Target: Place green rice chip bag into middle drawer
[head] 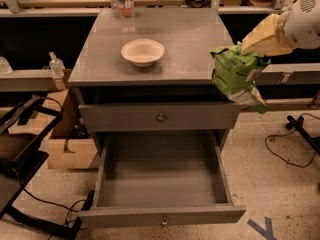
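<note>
The pale-yellow two-finger gripper [251, 45] hangs by the right edge of the grey cabinet top [190, 39], clamped, it seems, on the top of the crinkled green rice chip bag [234, 76]. The bag dangles in mid-air, up and right of the wide grey wooden middle drawer [161, 215], which is pulled open. A cream round bowl [143, 51] stands on the top.

A single high camera faces down at the cabinet [150, 44] front and middle drawer [161, 186], hand [248, 45] at upper right.

tan gripper [250, 46] upper right; green bag [234, 76]; grey drawer [200, 215]; cream bowl [143, 51]
</note>
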Motion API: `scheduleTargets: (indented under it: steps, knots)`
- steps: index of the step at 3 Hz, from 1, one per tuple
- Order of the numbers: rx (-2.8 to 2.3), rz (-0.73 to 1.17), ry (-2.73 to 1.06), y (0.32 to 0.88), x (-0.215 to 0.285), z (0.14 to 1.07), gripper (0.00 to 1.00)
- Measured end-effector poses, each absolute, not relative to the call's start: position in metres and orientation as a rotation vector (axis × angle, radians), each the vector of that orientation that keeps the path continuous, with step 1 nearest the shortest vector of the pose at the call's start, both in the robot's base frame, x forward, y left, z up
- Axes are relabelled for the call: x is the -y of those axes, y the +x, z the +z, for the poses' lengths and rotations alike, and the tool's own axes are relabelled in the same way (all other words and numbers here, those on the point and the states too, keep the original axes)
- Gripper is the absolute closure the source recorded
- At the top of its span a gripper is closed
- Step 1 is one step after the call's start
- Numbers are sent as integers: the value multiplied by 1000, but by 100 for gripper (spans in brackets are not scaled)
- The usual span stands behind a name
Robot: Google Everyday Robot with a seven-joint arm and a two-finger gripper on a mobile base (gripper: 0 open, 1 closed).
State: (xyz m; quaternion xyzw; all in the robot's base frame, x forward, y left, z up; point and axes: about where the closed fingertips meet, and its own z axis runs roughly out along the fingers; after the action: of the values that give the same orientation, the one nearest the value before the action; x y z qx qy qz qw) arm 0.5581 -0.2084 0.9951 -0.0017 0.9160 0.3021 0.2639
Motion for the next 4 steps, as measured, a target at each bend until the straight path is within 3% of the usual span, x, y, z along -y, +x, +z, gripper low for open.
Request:
scheduleTargets:
  steps: [2, 4]
  knots:
    - [-2498, 965, 107, 545, 223, 918, 100]
    - [-2483, 1254, 211, 534, 246, 779, 100]
